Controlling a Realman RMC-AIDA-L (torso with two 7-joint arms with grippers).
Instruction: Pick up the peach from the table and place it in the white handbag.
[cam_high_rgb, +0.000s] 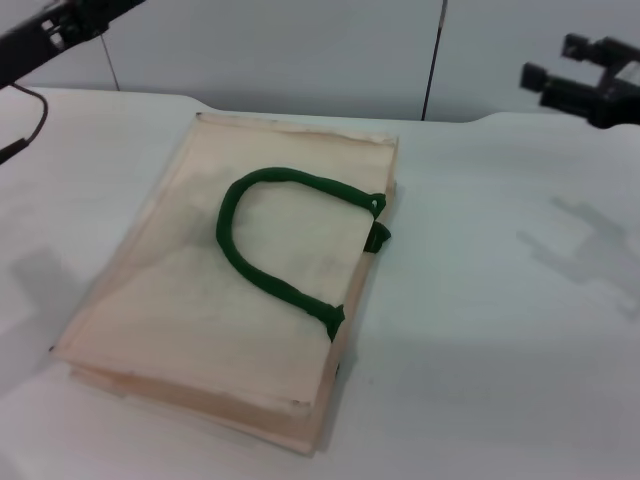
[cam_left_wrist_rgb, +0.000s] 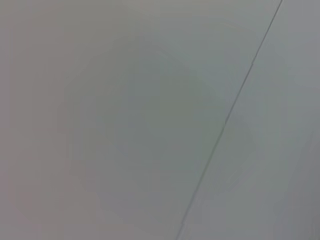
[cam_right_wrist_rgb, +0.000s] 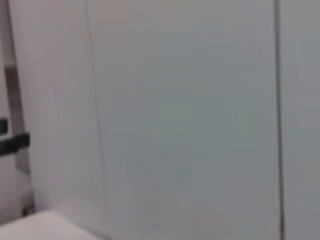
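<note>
**Both arms raised at the far corners, bag lying flat, peach not visible**

From the head camera I see the white handbag (cam_high_rgb: 220, 310), a large flat rectangular cream fabric tote, lying on its side on the plain smooth white table (cam_high_rgb: 500, 340). It sits left of centre, turned at an angle so that one short end points away from me and the other towards my near left. Its thick dark-green rope handle (cam_high_rgb: 262, 230) lies in a loop on the upper face of the fabric, both ends running to the bag's right-hand edge; a short bit of a second green handle (cam_high_rgb: 378, 238) peeks out just beside that edge.

I cannot find the peach in any of my three views, so I cannot say where it is.

My left gripper (cam_high_rgb: 62, 30) is up in the far left corner of the head view, dark and held above the table, well apart from the bag; only part of it shows and I cannot tell how its fingers stand. A dark cable (cam_high_rgb: 30, 120) hangs below it. My right gripper (cam_high_rgb: 572, 72) is in the far right corner, also raised and well clear of the bag, with two dark fingers spread apart and nothing between them.

The left wrist camera shows only a pale grey wall panel (cam_left_wrist_rgb: 125, 125) crossed by a thin dark seam. The right wrist camera shows similar panels and a corner of the tabletop.
</note>
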